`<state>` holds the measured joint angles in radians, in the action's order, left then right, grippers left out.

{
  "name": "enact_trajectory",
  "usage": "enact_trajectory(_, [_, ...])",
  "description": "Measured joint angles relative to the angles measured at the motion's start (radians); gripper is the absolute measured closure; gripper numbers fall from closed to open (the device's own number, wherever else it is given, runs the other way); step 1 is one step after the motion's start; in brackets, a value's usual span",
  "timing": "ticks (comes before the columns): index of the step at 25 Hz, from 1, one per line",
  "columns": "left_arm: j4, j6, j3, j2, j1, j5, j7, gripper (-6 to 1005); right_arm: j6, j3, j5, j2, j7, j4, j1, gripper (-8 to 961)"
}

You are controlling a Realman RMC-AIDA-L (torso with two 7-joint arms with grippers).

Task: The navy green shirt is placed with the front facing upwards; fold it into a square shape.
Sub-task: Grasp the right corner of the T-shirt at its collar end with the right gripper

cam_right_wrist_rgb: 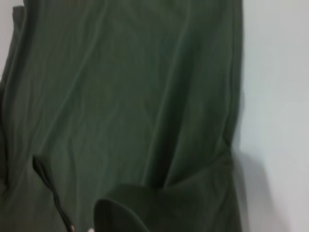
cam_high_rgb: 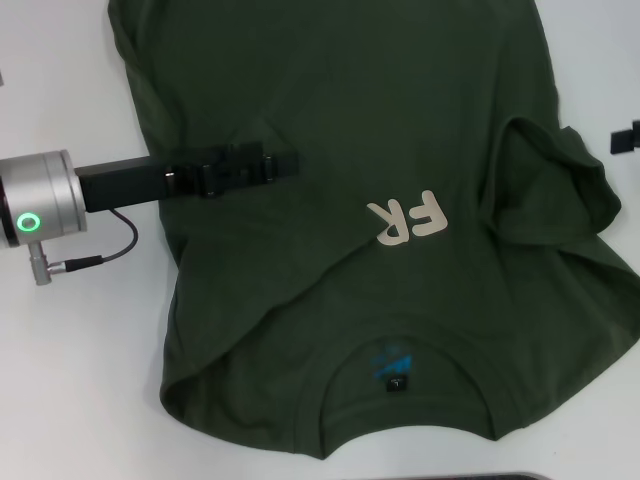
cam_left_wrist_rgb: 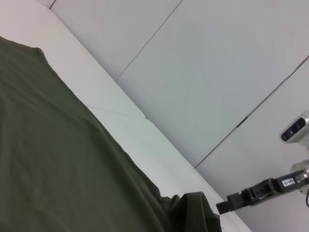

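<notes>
The navy green shirt [cam_high_rgb: 350, 100] lies on the white table [cam_high_rgb: 70, 380] with its ribbed collar [cam_high_rgb: 400, 340] and neck label [cam_high_rgb: 398, 383] toward me. Its left side is folded in over the chest, so only the cream letters "FR" [cam_high_rgb: 408, 218] show. One sleeve [cam_high_rgb: 560, 180] lies bunched at the right. My left gripper [cam_high_rgb: 285, 163] reaches in from the left and sits low over the folded flap. My right gripper [cam_high_rgb: 625, 138] stays off the cloth at the right edge and also shows in the left wrist view [cam_left_wrist_rgb: 236, 200]. Both wrist views show the shirt cloth [cam_left_wrist_rgb: 48, 159] [cam_right_wrist_rgb: 120, 96].
Bare white table surrounds the shirt on the left [cam_high_rgb: 60, 320] and right [cam_high_rgb: 610, 60]. The left arm's silver wrist with a green ring light [cam_high_rgb: 30, 222] and its cable [cam_high_rgb: 110, 250] hang over the table left of the shirt. Grey wall panels [cam_left_wrist_rgb: 217, 72] stand beyond the table.
</notes>
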<state>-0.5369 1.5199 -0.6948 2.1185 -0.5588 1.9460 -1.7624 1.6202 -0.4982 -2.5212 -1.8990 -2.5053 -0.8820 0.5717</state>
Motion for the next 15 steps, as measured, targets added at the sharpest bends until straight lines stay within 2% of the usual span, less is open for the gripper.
enact_trajectory(10, [0.0, 0.002, 0.0, 0.001, -0.015, 0.003, 0.0, 115, -0.012, 0.01, 0.01, -0.003, -0.084, 0.009, 0.02, 163])
enact_trajectory(15, [-0.001, 0.005, -0.001, 0.001, -0.019, 0.006, 0.0, 114, -0.012, 0.011, 0.034, -0.004, -0.026, 0.002, 0.01, 162])
